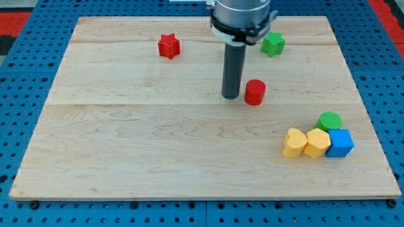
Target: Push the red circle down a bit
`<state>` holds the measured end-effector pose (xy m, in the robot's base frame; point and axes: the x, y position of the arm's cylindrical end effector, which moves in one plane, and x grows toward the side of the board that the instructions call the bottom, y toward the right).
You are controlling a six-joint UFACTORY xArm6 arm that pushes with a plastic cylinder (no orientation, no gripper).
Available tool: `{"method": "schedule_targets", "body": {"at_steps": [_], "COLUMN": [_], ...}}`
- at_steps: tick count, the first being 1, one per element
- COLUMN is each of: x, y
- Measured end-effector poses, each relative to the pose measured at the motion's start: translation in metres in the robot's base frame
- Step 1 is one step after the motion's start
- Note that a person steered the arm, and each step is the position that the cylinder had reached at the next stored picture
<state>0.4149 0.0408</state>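
Note:
The red circle (255, 92) is a short red cylinder standing on the wooden board (126, 139), right of the middle. My tip (230, 97) is the lower end of the dark rod that comes down from the view's top. It stands just to the left of the red circle, with a narrow gap between them, at about the same height in the view.
A red star (169, 46) lies at the upper left and a green star (273, 44) at the upper right. At the lower right, a green circle (329, 120), a blue cube (340, 142) and two yellow blocks (306, 143) sit clustered together.

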Motion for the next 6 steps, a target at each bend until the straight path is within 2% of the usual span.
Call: {"method": "schedule_targets", "body": {"at_steps": [1, 2, 4, 5, 6], "x": [-0.025, -0.023, 0.018, 0.007, 0.016], "y": [0.017, 0.061, 0.062, 0.041, 0.035]}}
